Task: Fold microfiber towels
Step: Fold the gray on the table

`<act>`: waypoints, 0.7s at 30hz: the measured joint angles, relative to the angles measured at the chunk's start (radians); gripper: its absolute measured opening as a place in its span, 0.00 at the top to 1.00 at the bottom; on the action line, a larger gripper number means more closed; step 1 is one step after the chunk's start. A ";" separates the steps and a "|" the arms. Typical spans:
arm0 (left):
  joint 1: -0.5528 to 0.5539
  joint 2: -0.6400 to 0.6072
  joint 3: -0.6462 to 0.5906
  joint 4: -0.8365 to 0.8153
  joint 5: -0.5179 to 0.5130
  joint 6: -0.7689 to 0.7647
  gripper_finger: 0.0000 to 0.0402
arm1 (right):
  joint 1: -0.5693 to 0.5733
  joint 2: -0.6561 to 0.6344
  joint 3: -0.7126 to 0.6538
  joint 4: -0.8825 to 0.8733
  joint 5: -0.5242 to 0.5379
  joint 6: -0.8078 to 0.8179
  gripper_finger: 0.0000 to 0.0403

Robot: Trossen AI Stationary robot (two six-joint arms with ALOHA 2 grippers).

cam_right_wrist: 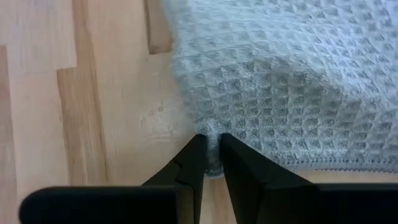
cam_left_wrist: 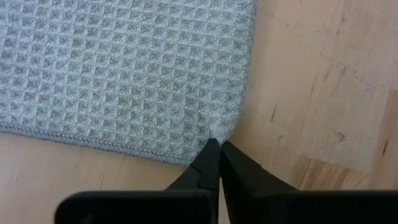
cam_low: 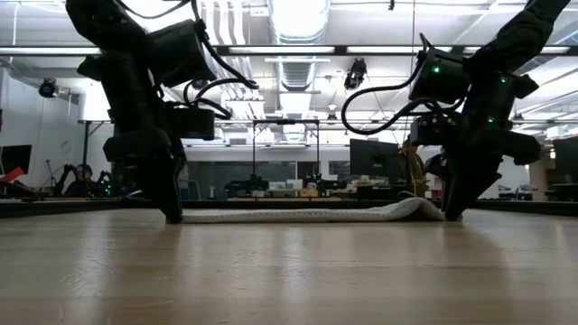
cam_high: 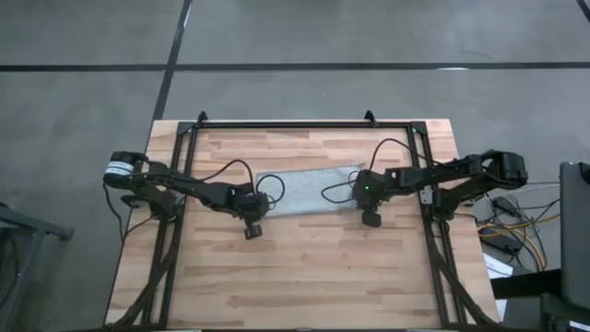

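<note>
Towel [cam_high: 309,191] lies flat mid-desk, long axis running left to right between both arms; left tool [cam_left_wrist: 216,151] is clenched at its near left corner; right tool [cam_right_wrist: 211,149] pinches the near right corner; wooden desk [cam_high: 304,267]; workshop room behind.

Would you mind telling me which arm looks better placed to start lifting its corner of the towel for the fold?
Probably the right. Its fingers have towel fabric bunched between them, the edge already raised. The left fingers are shut at their corner's very tip, showing little cloth caught.
</note>
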 joint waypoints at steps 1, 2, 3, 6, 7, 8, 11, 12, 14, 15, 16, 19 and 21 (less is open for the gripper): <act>0.000 0.000 0.000 0.000 0.000 -0.002 0.98 | 0.000 0.001 -0.004 0.002 0.001 0.018 0.88; 0.000 0.000 0.000 0.000 0.000 -0.003 0.98 | 0.000 0.005 -0.009 0.004 0.002 0.036 0.89; 0.000 0.000 0.000 0.000 0.000 -0.005 0.98 | 0.000 0.007 -0.013 0.004 0.002 0.051 0.90; 0.000 0.000 0.000 0.000 0.001 -0.008 0.98 | 0.000 0.012 -0.016 0.005 0.003 0.091 0.94; 0.000 0.000 0.000 0.001 0.001 -0.008 0.99 | 0.000 0.012 -0.016 0.005 0.004 0.099 0.95; 0.000 0.000 0.000 0.000 0.001 -0.014 0.99 | 0.000 0.011 -0.016 0.005 0.004 0.102 0.97; 0.000 0.000 0.003 0.000 0.001 -0.039 0.99 | 0.000 0.005 -0.017 0.003 0.004 0.104 0.97; 0.000 0.001 0.005 -0.001 0.001 -0.050 0.99 | 0.000 0.004 -0.017 0.003 0.004 0.104 0.98; 0.000 0.001 0.009 -0.003 0.003 -0.077 0.99 | 0.000 0.004 -0.018 0.003 0.005 0.120 0.98; 0.000 0.002 0.011 -0.003 0.003 -0.088 0.99 | 0.000 0.004 -0.018 0.003 0.007 0.130 0.98; 0.000 0.002 0.014 -0.004 0.003 -0.097 0.99 | 0.000 0.004 -0.018 0.002 0.012 0.143 0.98; 0.000 0.003 0.019 -0.005 0.004 -0.102 1.00 | 0.000 0.004 -0.018 0.002 0.019 0.168 0.98; 0.000 0.003 0.023 -0.004 0.004 -0.099 1.00 | 0.000 0.003 -0.018 0.002 0.020 0.172 0.98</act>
